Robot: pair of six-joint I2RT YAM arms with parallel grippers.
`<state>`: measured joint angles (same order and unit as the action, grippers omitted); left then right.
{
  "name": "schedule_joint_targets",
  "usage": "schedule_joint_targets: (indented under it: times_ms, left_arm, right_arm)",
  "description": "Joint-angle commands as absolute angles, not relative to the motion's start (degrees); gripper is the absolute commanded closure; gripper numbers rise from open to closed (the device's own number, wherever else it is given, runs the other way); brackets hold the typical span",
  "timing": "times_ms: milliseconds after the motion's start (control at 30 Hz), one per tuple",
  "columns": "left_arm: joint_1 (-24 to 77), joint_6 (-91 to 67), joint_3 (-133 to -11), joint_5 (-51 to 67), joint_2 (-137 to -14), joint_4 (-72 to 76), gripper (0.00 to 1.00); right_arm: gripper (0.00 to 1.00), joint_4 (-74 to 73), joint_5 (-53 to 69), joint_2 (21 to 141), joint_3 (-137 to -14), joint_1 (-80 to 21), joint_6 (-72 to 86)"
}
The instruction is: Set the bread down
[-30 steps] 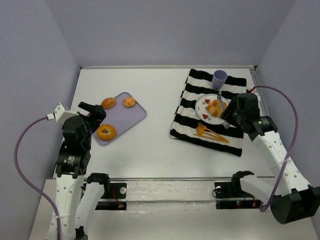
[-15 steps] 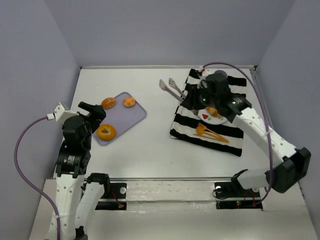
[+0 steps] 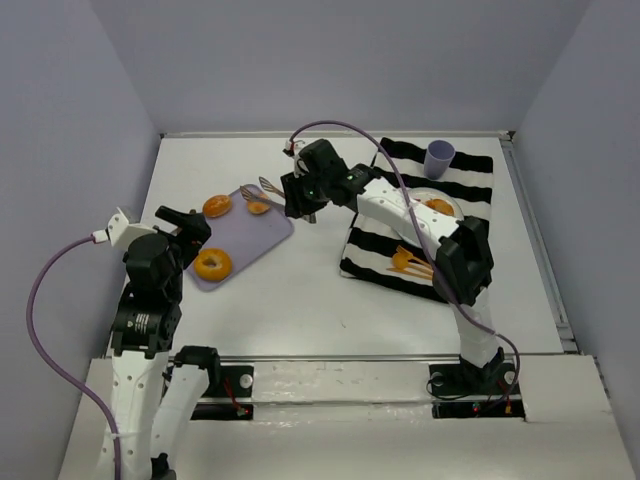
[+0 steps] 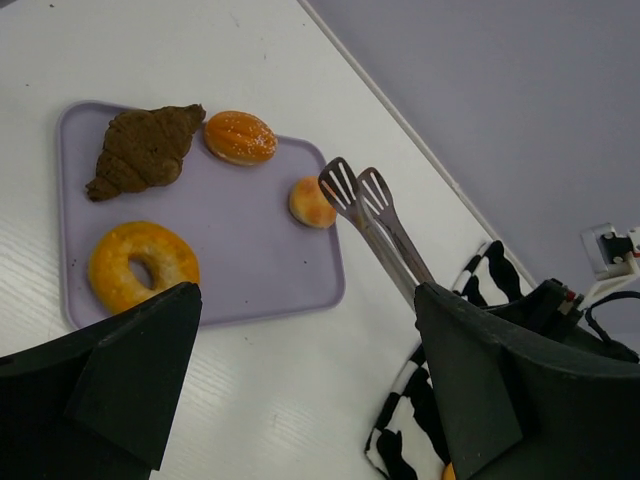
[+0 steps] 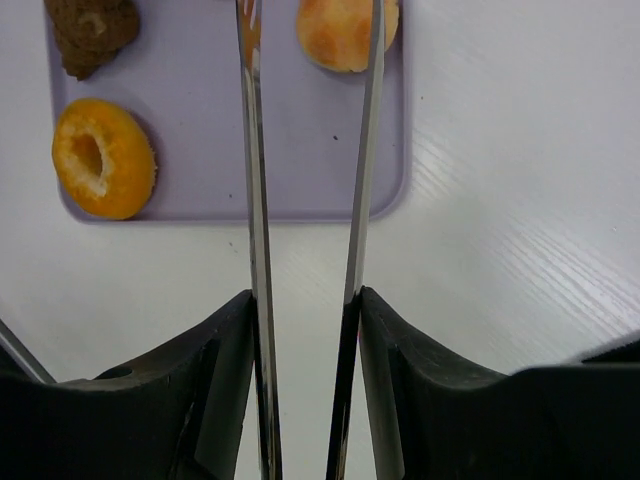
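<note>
My right gripper (image 3: 303,196) is shut on metal tongs (image 3: 262,190) and holds them over the far right corner of the purple tray (image 3: 275,232). The tongs (image 5: 255,200) are spread and empty, their tips by a small round bun (image 5: 345,30). The tray (image 5: 300,160) also holds a glazed donut (image 5: 103,158), a dark croissant (image 5: 92,30) and a sesame roll (image 4: 240,137). A piece of bread (image 3: 438,207) lies on the white plate (image 3: 418,196) on the striped cloth. My left gripper (image 3: 185,222) is open and empty above the tray's near left end.
A purple cup (image 3: 438,158) stands at the far end of the striped cloth (image 3: 372,235). Orange plastic cutlery (image 3: 415,265) lies on the cloth near the plate. The right arm stretches across the table's middle.
My right arm has swung left from the plate to the purple tray, carrying the tongs. The left arm has not moved.
</note>
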<state>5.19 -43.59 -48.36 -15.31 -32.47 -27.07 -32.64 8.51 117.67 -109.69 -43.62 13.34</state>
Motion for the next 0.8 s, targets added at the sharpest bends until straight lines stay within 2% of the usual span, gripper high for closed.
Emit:
schedule_joint_targets:
  times_ms: [0,267,600,767]
  left_arm:
    - [5.45,-43.51,-49.75,-16.70,-31.64,-26.72,0.01]
    - [5.45,-43.33,-49.66,-16.70,-31.82,-26.54,0.01]
    - [5.45,-43.42,-49.39,-16.79,-31.90,-26.28,0.01]
    - [5.45,-43.42,-49.31,-16.61,-32.17,-26.19,0.01]
  right_arm:
    - [0.51,-34.45,6.15,119.44,-116.54,-44.38,12.39]
    - [0.47,-38.49,-1.57,125.06,-121.81,-46.32,11.16]
    - [0.46,-39.81,3.86,128.67,-124.10,-47.37,9.49]
    - [0.46,-40.16,2.55,128.85,-124.01,-47.37,9.76]
